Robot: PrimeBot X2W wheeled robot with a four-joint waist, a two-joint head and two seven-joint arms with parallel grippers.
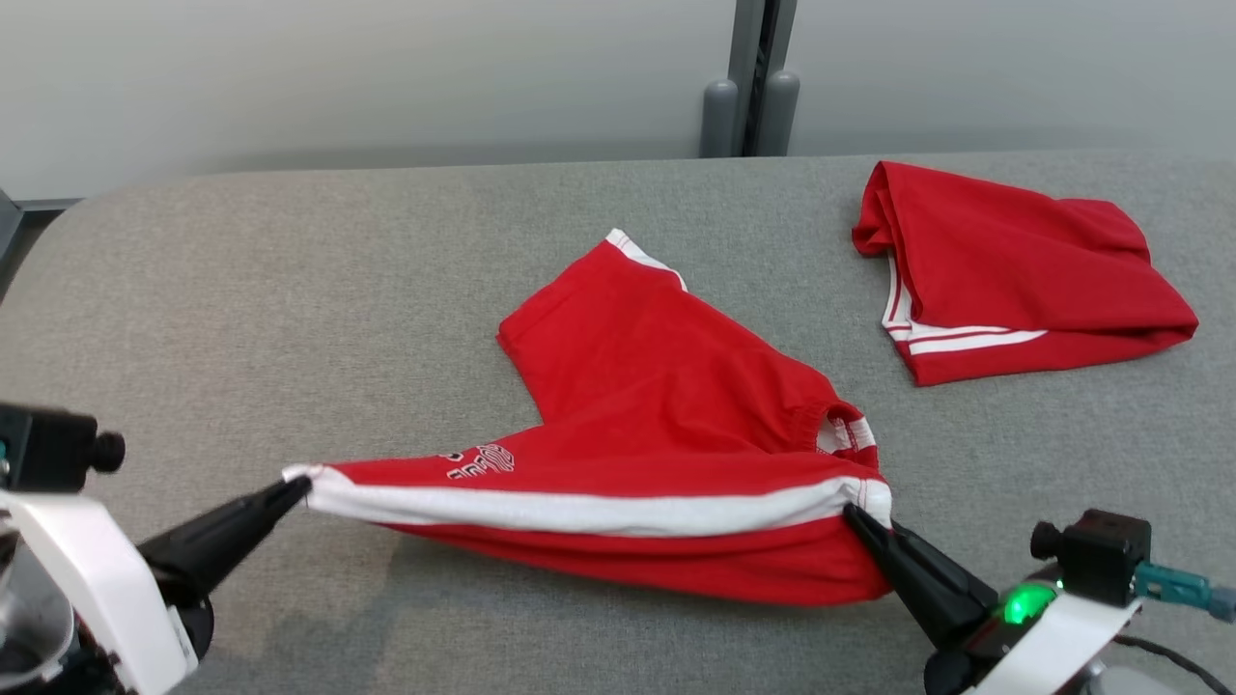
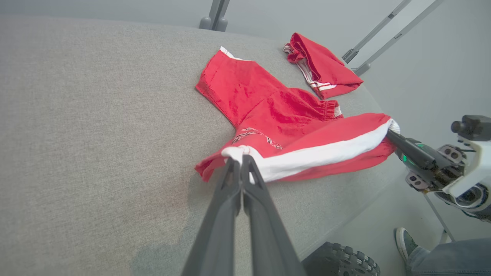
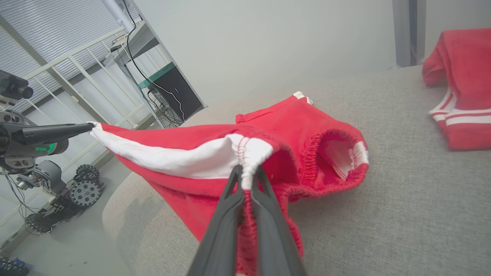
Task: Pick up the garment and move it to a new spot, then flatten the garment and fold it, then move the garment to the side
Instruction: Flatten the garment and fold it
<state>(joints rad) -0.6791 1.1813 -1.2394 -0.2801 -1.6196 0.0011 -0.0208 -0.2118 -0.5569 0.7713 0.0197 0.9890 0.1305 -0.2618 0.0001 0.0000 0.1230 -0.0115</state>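
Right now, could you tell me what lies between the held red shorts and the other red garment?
Nothing: in the head view, bare grey tabletop separates the red shorts from the other red garment.

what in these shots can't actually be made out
Print on the held garment: head view, partly folded under and too small to read.
Folded red garment: right wrist view, cut off by the right edge.
Person's shoe: left wrist view, the rest of the person cut off at the bottom corner.
Table under the held garment: head view, hidden by the cloth.
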